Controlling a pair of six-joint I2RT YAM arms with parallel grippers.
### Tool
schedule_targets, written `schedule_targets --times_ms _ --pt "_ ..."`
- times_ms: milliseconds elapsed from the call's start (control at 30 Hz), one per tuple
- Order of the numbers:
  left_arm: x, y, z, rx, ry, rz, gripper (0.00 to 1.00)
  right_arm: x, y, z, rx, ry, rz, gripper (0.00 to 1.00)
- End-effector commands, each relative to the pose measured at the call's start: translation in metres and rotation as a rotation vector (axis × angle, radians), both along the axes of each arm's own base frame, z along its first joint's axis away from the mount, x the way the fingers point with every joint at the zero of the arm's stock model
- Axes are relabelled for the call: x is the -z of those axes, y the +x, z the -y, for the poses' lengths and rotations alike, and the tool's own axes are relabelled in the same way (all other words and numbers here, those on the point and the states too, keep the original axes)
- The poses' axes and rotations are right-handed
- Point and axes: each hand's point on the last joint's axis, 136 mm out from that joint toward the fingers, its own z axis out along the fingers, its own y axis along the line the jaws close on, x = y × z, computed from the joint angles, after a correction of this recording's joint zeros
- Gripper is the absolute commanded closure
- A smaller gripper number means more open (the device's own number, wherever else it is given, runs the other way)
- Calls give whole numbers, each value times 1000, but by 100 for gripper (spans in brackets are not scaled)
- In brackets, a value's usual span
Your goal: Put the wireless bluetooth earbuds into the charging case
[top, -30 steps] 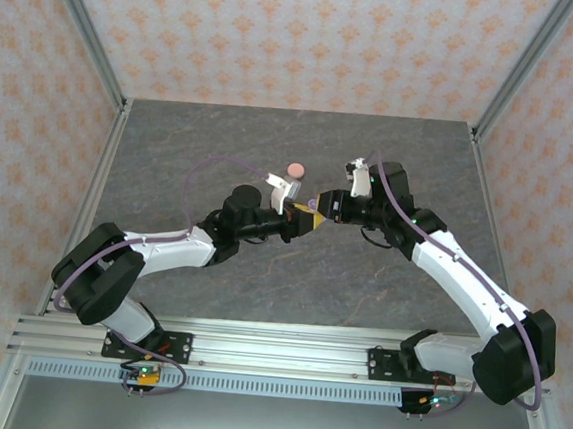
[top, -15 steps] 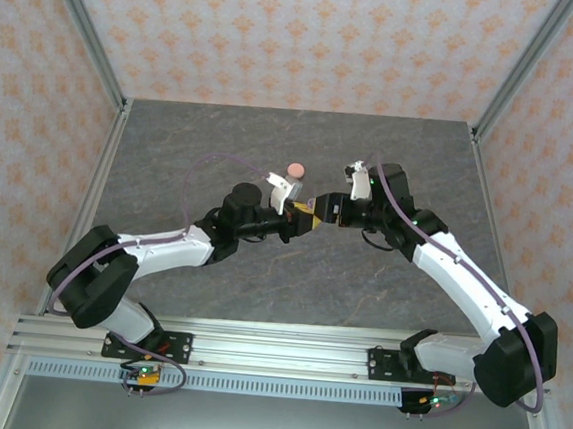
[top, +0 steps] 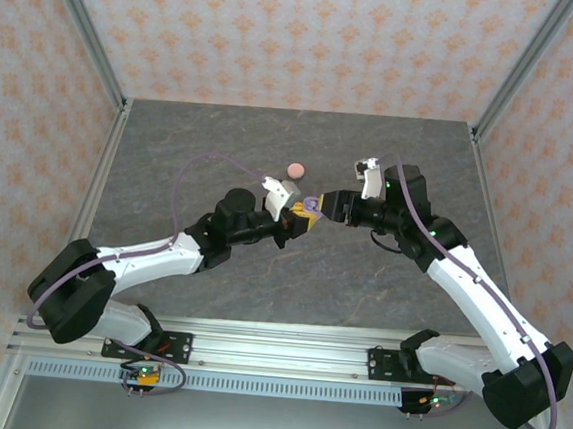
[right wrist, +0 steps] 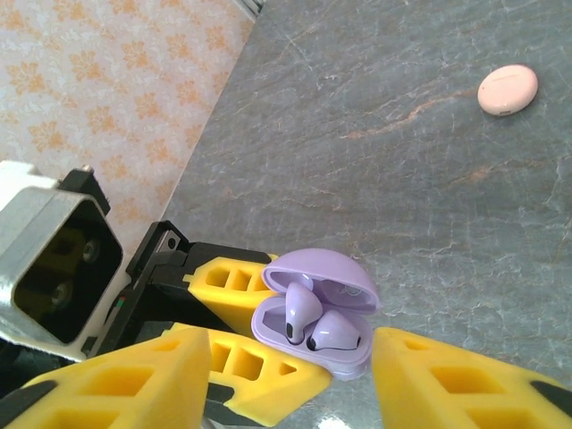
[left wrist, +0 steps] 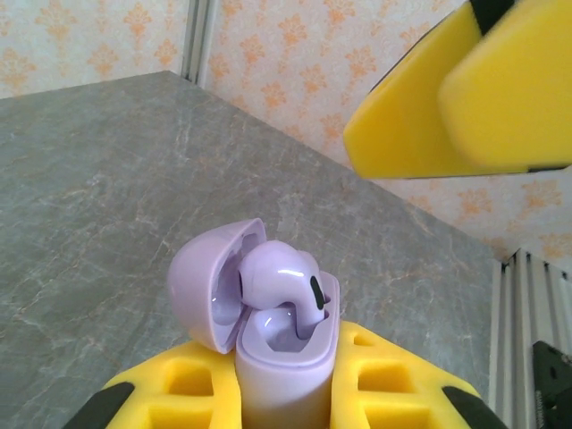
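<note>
While left tool [top: 302,214] clamps lilac charging case [right wrist: 315,347] | lilac earbuds [right wrist: 304,313] inside; lid [right wrist: 326,268] up | right tool [top: 325,206] jaws apart

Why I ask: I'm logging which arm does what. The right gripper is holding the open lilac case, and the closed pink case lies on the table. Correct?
Not quite. The left gripper holds the open lilac case; the left wrist view shows it clamped between that gripper's yellow fingers. The right gripper is open beside it. The closed pink case does lie on the table.
</note>
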Motion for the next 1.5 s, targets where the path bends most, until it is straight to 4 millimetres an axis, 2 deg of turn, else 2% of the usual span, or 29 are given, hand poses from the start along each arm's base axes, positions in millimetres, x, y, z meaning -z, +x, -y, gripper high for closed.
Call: schedule_targets --times_ms 0,133,333,867,933,1233,1467 --pt "-6 -2 -6 -19 32 74 94 -14 -6 -5 -29 28 12 61" --pt "-9 -7 -6 -2 46 96 94 -15 -7 -10 -54 44 4 78" --pt "-10 -14 -2 37 46 102 94 -9 -5 -15 -70 23 -26 86" --pt "-15 -21 2 75 40 110 94 0 -3 -24 -92 -4 -55 88" --pt "-15 -21 3 76 41 108 94 8 -1 -27 -99 -19 -78 87" --pt "-17 -21 4 76 33 100 94 17 -1 -33 -117 -46 -107 87" --pt "-16 -19 5 74 36 94 94 15 -6 -39 -151 -36 -111 80"
